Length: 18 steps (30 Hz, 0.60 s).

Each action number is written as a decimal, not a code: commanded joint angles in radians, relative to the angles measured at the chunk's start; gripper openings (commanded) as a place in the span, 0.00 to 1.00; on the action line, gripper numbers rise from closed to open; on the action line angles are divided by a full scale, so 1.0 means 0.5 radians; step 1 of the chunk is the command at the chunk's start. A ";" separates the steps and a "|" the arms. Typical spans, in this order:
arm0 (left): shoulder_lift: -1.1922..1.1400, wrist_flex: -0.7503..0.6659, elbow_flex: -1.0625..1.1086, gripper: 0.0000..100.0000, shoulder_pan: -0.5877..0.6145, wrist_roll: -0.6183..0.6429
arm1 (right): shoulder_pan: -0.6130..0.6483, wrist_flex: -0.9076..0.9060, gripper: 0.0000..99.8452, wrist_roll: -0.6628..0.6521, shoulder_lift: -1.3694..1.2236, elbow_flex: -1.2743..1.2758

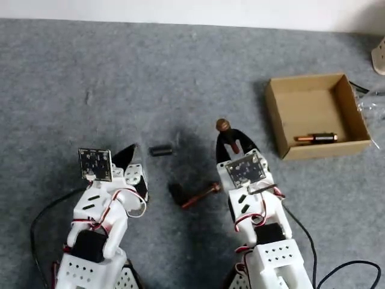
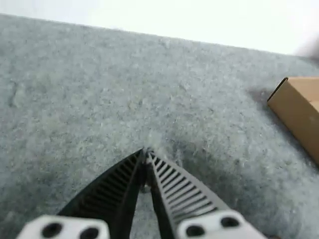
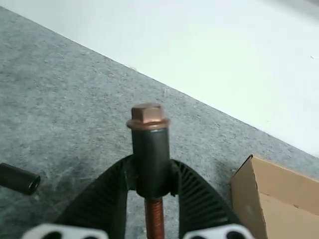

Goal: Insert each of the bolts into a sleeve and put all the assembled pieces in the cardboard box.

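Observation:
My right gripper (image 1: pixel 232 143) (image 3: pixel 151 175) is shut on a black sleeve (image 3: pixel 150 154) with a copper bolt (image 3: pixel 147 115) through it. The piece is held upright, head up, above the carpet and left of the cardboard box (image 1: pixel 281 121) (image 3: pixel 279 196). Inside the box lies one assembled piece (image 1: pixel 316 138). A loose black sleeve (image 1: pixel 160 150) (image 3: pixel 19 178) lies between the arms. Nearer the arm bases, a copper bolt (image 1: pixel 203 194) lies with a black sleeve (image 1: pixel 176 192) at its end. My left gripper (image 1: pixel 133 149) (image 2: pixel 147 155) is shut and holds nothing, just left of the loose sleeve.
Grey carpet (image 1: pixel 90 78) covers the table, with open room at the far left. The box corner (image 2: pixel 298 107) shows in the left wrist view. Clear plastic (image 1: pixel 372 99) and cables lie right of the box. A white wall edges the far side.

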<state>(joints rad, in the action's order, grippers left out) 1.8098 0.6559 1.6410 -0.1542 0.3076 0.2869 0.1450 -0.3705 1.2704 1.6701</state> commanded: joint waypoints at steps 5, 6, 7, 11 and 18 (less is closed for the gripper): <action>0.011 -0.080 -0.005 0.01 0.017 -0.034 | -0.097 -0.235 0.00 0.227 0.014 0.041; 0.011 -0.080 -0.002 0.01 0.017 -0.034 | -0.130 -0.272 0.00 0.252 0.014 0.005; 0.011 -0.083 0.014 0.01 0.011 -0.034 | -0.167 -0.281 0.00 0.270 0.014 -0.023; 0.011 -0.141 0.057 0.01 0.002 -0.034 | -0.269 -0.272 0.00 0.359 -0.005 -0.094; 0.011 -0.264 0.109 0.01 0.017 -0.034 | -0.431 -0.287 0.00 0.374 -0.603 -0.692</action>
<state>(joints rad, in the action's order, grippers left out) 1.8098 0.5577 1.6747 -0.1542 0.3046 0.1166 -0.0038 -0.1941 1.0955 1.5044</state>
